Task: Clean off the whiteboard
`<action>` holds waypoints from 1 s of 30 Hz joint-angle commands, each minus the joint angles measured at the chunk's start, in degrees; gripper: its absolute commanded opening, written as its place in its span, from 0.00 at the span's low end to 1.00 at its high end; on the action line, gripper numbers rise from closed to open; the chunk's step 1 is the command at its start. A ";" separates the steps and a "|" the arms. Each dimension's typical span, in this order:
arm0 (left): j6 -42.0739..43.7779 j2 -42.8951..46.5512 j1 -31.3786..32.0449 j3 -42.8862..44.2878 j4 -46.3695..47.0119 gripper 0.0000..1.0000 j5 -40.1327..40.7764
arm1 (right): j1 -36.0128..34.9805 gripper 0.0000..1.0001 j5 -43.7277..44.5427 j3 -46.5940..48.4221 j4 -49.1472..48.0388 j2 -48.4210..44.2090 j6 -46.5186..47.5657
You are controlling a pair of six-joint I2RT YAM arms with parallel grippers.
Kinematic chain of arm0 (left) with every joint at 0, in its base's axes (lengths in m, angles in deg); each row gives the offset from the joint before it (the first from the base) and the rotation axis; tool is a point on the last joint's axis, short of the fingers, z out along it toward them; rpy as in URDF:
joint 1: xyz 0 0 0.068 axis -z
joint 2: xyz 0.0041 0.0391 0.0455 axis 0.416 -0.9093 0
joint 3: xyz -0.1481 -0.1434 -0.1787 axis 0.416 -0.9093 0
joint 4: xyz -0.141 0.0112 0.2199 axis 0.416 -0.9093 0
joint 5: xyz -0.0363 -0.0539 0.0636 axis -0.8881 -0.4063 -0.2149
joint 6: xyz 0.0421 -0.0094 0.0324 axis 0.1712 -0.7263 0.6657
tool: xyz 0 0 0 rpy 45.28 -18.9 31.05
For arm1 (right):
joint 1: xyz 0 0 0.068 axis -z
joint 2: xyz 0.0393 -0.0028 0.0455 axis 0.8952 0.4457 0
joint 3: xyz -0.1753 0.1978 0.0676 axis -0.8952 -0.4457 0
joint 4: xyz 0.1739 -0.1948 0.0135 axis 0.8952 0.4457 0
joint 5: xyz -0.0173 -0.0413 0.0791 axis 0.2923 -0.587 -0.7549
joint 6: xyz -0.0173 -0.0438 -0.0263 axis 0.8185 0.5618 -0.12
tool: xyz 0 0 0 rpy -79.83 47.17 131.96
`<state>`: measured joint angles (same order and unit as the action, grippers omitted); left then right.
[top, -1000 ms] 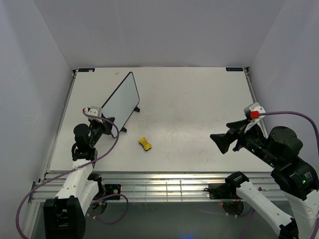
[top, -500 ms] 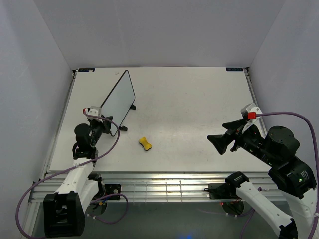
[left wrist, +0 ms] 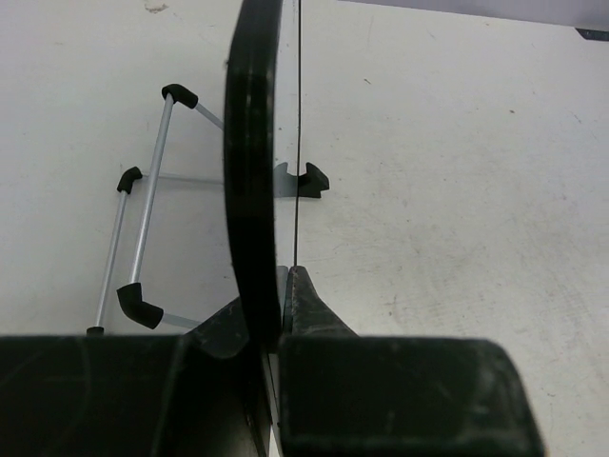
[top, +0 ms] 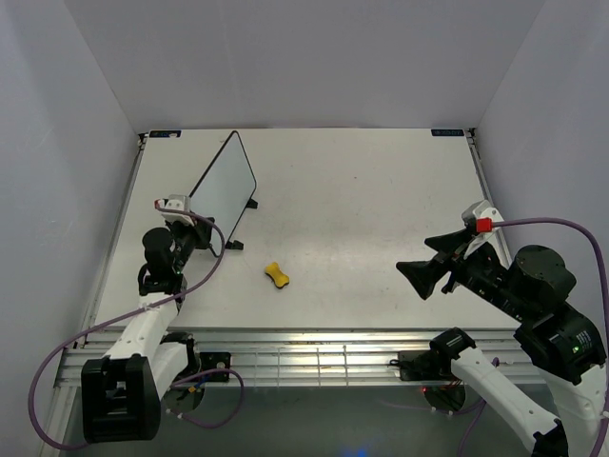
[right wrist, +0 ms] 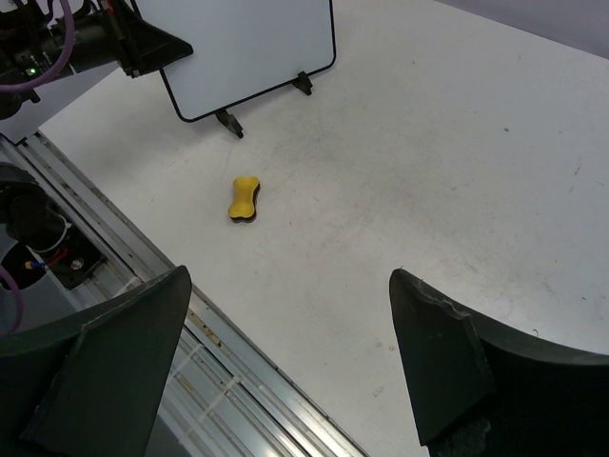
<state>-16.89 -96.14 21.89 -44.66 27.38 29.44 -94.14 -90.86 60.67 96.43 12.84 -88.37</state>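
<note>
The whiteboard (top: 225, 187) stands upright at the table's left, its face plain white. My left gripper (top: 197, 231) is shut on its near black rim. In the left wrist view the whiteboard (left wrist: 252, 162) is edge-on, pinched between my fingers at my left gripper (left wrist: 273, 307). The right wrist view shows the whiteboard's blank face (right wrist: 238, 48) and the left gripper (right wrist: 157, 43) at its edge. The yellow peanut-shaped eraser (top: 276, 274) lies on the table, also in the right wrist view (right wrist: 245, 198). My right gripper (top: 425, 273) is open and empty above the table's right side (right wrist: 285, 357).
The board's black feet (top: 252, 204) rest on the white table (top: 381, 200). A wire stand (left wrist: 143, 238) props the board from behind. The metal rail (top: 314, 347) runs along the table's near edge. Grey walls enclose the left, right and back.
The whiteboard has swung leftward and now shows narrower, more edge-on, from above. My left gripper moved back a little with it. The right gripper shifted slightly.
</note>
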 commanded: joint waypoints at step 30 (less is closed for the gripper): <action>-5.64 5.91 5.95 -6.00 -9.55 0.14 21.45 | -0.15 0.90 -3.90 1.19 -3.80 -5.00 -0.04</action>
<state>-26.59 -87.62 27.18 -50.89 25.87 44.66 -94.14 -94.03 60.88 95.81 8.92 -88.44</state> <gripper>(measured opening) 0.143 0.900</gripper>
